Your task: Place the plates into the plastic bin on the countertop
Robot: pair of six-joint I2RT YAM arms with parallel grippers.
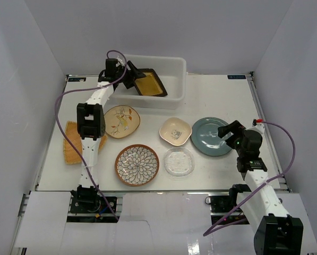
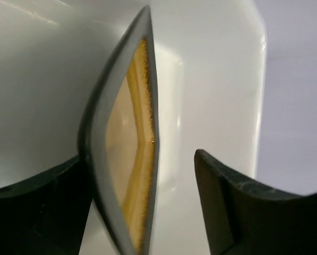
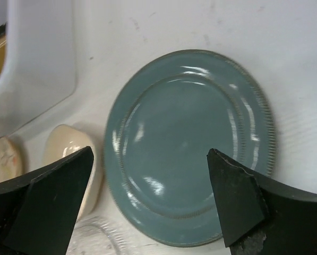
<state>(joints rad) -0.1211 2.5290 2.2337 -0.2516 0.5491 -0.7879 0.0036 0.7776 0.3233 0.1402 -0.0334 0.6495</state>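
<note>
The black-rimmed yellow square plate leans tilted inside the plastic bin at the back. My left gripper is at the plate's left edge. In the left wrist view its jaws are open; the plate touches the left finger, with a wide gap to the right finger. My right gripper hovers open and empty over the blue-green round plate, which fills the right wrist view between the jaws.
On the countertop lie the cream floral plate, cream squarish bowl, clear glass plate, petal-patterned plate, and the tan fan-shaped plate, partly under the left arm. White walls enclose the table.
</note>
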